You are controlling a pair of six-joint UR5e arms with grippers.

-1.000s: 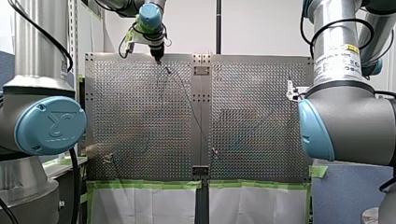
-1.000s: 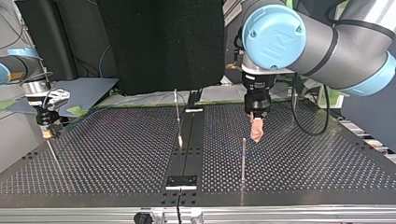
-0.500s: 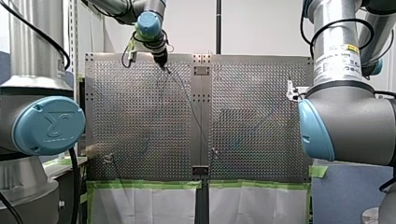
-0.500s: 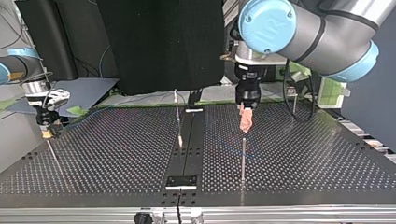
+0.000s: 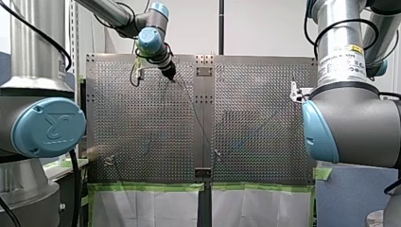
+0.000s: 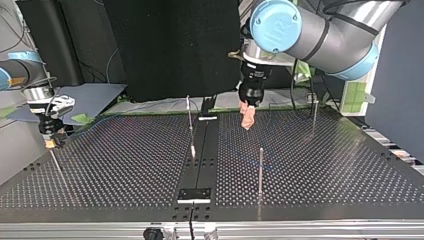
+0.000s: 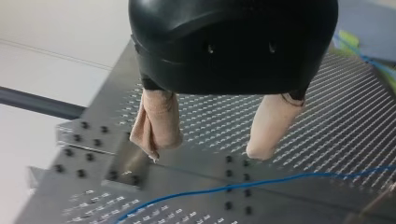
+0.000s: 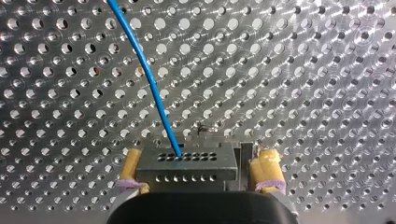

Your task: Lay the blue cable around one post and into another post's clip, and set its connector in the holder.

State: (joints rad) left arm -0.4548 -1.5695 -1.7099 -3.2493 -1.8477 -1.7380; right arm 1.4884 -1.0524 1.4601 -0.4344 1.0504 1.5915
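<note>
My left gripper point(image 6: 247, 122) hangs open above the plate beside the table's middle strip, its beige pads point(image 7: 156, 126) apart with nothing between them; in the front view my left gripper point(image 5: 171, 75) is at the far part of the table. The blue cable point(image 7: 261, 183) lies on the plate under it. My right gripper point(image 6: 50, 144) is low at the top view's left edge. In the right wrist view its yellow-padded fingers point(image 8: 266, 170) stand open on either side of a grey connector block point(image 8: 187, 163). The blue cable point(image 8: 149, 79) runs out of that block across the table.
Three thin posts stand on the perforated table point(image 6: 125, 165): one by the centre strip point(image 6: 189, 120), one nearer the camera point(image 6: 260, 170), one far at the right point(image 6: 314, 117). My right arm's bulky elbow point(image 5: 350, 118) fills the front view's right.
My left gripper has moved toward the top view's left and away from the near post, still open and empty. My right arm has not moved.
</note>
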